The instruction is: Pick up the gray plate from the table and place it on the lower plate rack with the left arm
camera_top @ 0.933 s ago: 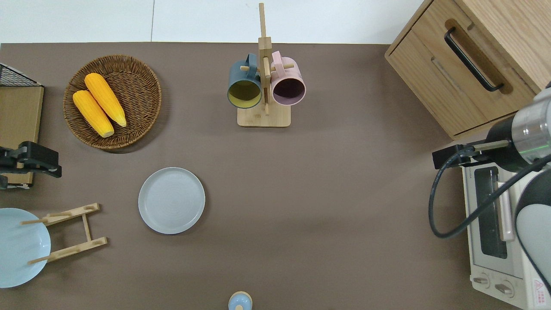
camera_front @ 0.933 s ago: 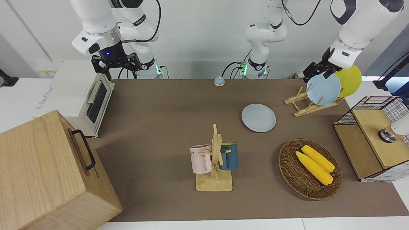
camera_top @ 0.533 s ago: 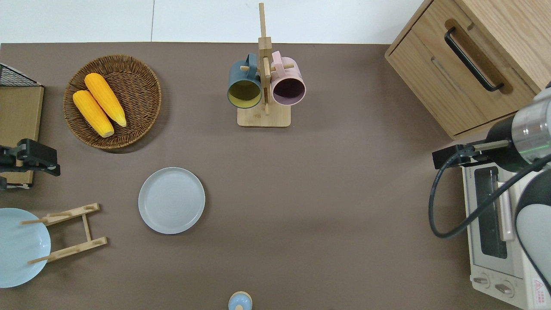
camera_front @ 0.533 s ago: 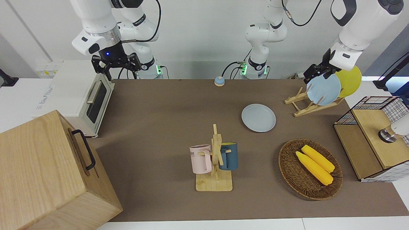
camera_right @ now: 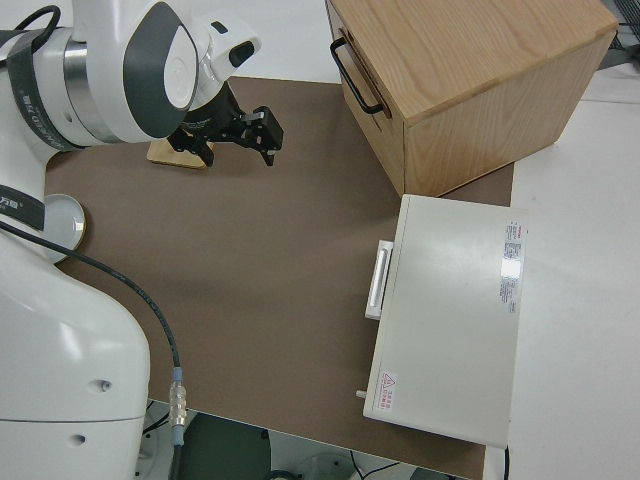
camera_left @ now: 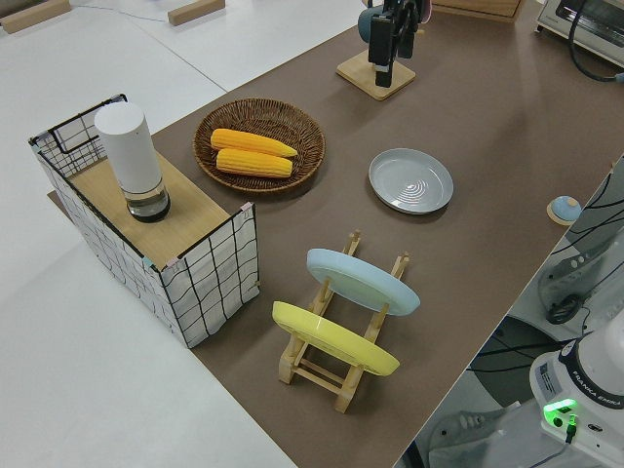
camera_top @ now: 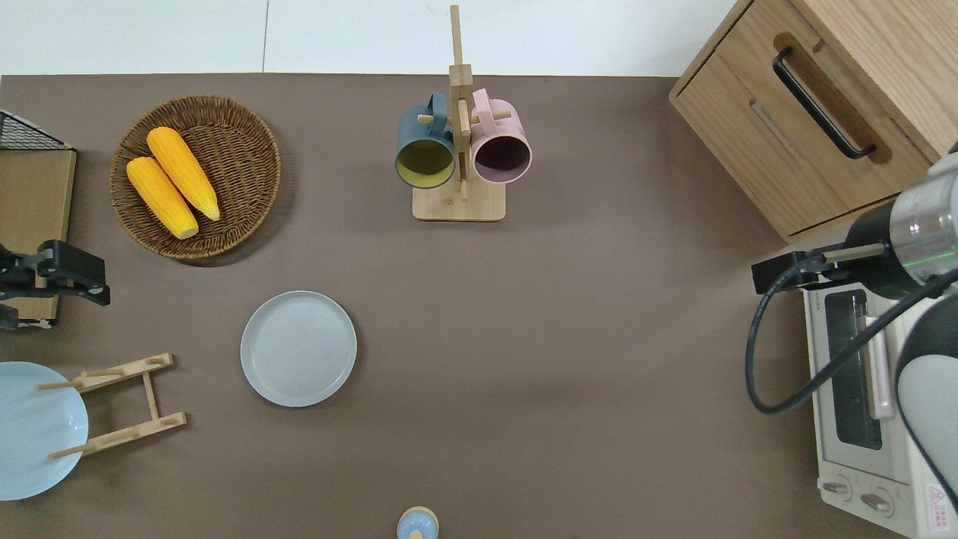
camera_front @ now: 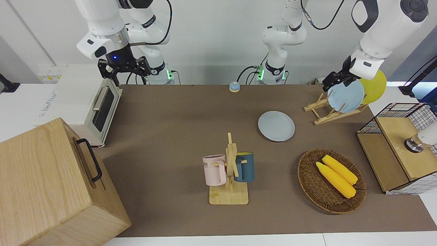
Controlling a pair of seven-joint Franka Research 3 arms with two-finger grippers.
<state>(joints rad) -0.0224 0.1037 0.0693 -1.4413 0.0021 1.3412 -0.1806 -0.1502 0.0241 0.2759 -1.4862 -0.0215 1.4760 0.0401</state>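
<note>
The gray plate (camera_front: 276, 126) lies flat on the brown table, also in the overhead view (camera_top: 298, 349) and the left side view (camera_left: 410, 180). The lower plate rack (camera_front: 324, 114) stands beside it toward the left arm's end (camera_top: 120, 404) and holds a light blue plate (camera_front: 345, 95) and a yellow plate (camera_front: 375, 85). Its slot nearest the gray plate is free. My left gripper (camera_front: 333, 81) is up in the air, open and empty. In the overhead view (camera_top: 45, 299) it is over the table's end by the rack, apart from the gray plate. The right arm is parked, its gripper (camera_front: 124, 68) open.
A wicker basket (camera_top: 247, 217) with two corn cobs lies farther from the robots than the plate. A mug tree (camera_top: 458, 202) holds two mugs. A wire shelf (camera_front: 403, 150), a toaster oven (camera_front: 92, 109), a wooden cabinet (camera_front: 51, 184) and a small blue bell (camera_front: 234, 86) are around.
My left gripper has shifted slightly toward the table's middle, near the rack. The gray plate and the right arm have not moved.
</note>
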